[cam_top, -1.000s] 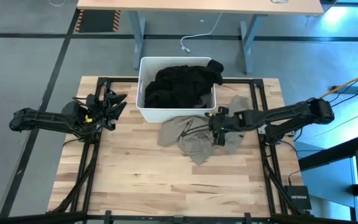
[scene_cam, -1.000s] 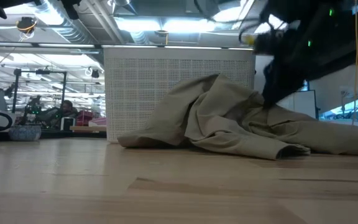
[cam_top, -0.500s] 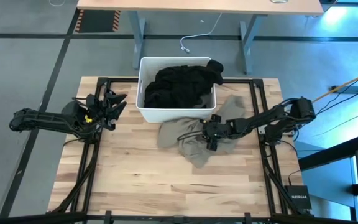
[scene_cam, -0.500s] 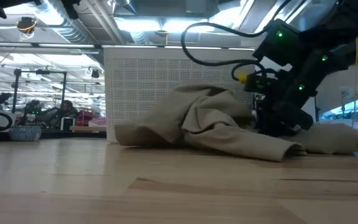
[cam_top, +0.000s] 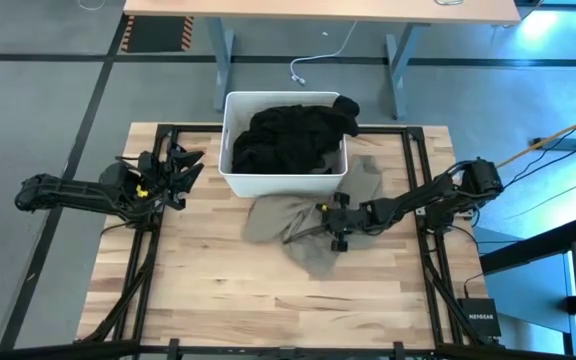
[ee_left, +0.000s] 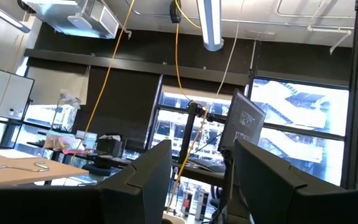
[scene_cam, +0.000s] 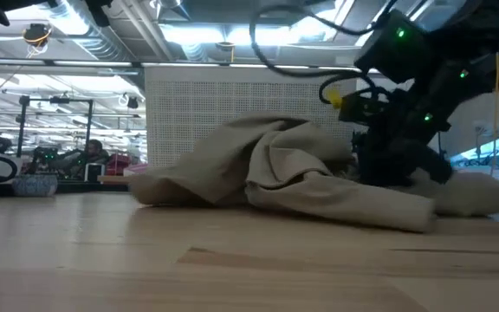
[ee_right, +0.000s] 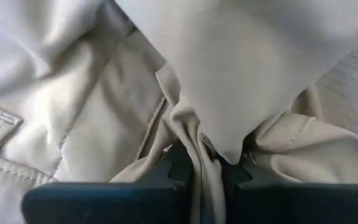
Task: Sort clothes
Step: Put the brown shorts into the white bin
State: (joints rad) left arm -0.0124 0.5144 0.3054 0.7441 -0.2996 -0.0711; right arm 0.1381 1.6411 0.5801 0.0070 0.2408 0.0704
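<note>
Khaki-beige garment (cam_top: 303,225) lies crumpled on the wooden table (cam_top: 228,290) just in front of the white tub (cam_top: 236,176), one corner of it reaching up along the tub's right side. The right gripper (cam_top: 334,216) sits low on the cloth's right part, its arm stretched nearly flat across the table from the right edge, wrist bent down at the fabric. In the right wrist view its two dark fingers (ee_right: 176,163) are pinched together on a fold of the khaki-beige garment (ee_right: 191,124). Farther back, the tub holds a heap of black clothes (cam_top: 293,138). The left gripper (cam_top: 180,165) rests at the table's left edge, fingers spread apart, arm lying along the frame
</note>
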